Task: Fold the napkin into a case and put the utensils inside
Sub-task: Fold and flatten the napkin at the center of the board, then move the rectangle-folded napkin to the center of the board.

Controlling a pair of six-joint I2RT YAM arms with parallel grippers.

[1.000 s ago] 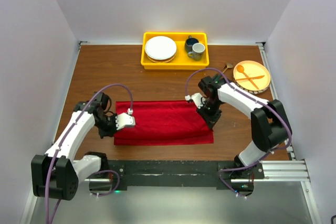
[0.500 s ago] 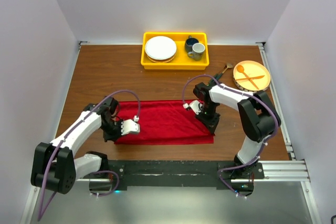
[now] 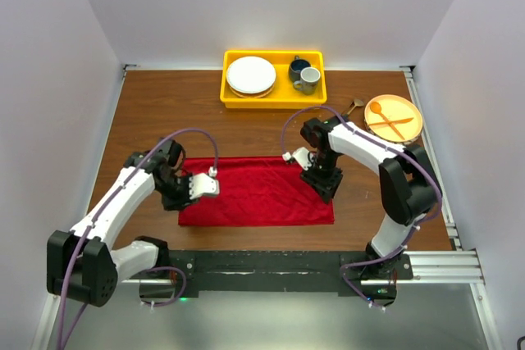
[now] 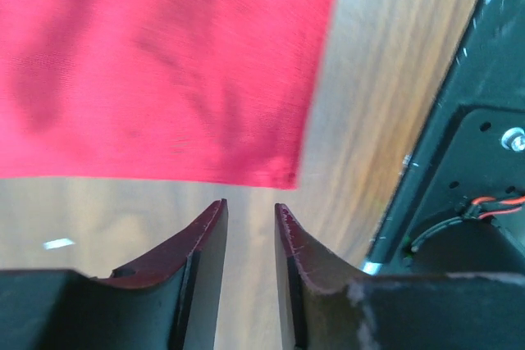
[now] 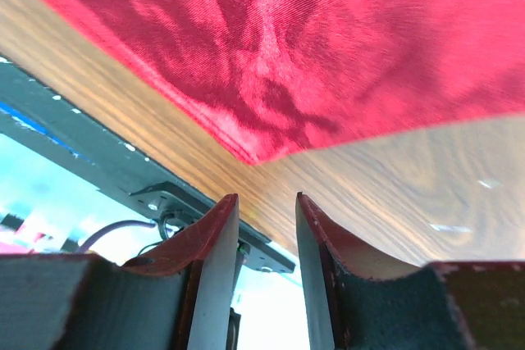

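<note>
The red napkin (image 3: 258, 193) lies flat on the table as a wide folded rectangle. My left gripper (image 3: 179, 194) is at its left edge, near the near-left corner. In the left wrist view the gripper (image 4: 250, 206) is open and empty over bare wood, just short of that napkin corner (image 4: 279, 171). My right gripper (image 3: 326, 188) is over the napkin's right end. In the right wrist view it (image 5: 267, 198) is open and empty, just off the near-right corner (image 5: 256, 153). Orange utensils (image 3: 392, 120) lie crossed on a round plate at the right; a gold spoon (image 3: 354, 106) lies beside it.
A yellow tray (image 3: 271, 104) at the back holds white plates (image 3: 251, 75) and two mugs (image 3: 305, 76). The round plate (image 3: 413, 125) sits near the right table edge. The black base rail (image 3: 262, 268) runs along the near edge, close in front of the napkin.
My left gripper dipped toward the napkin's near-left corner, then drew back up along the left edge. My right arm shifted slightly over the right end. The napkin keeps its shape.
</note>
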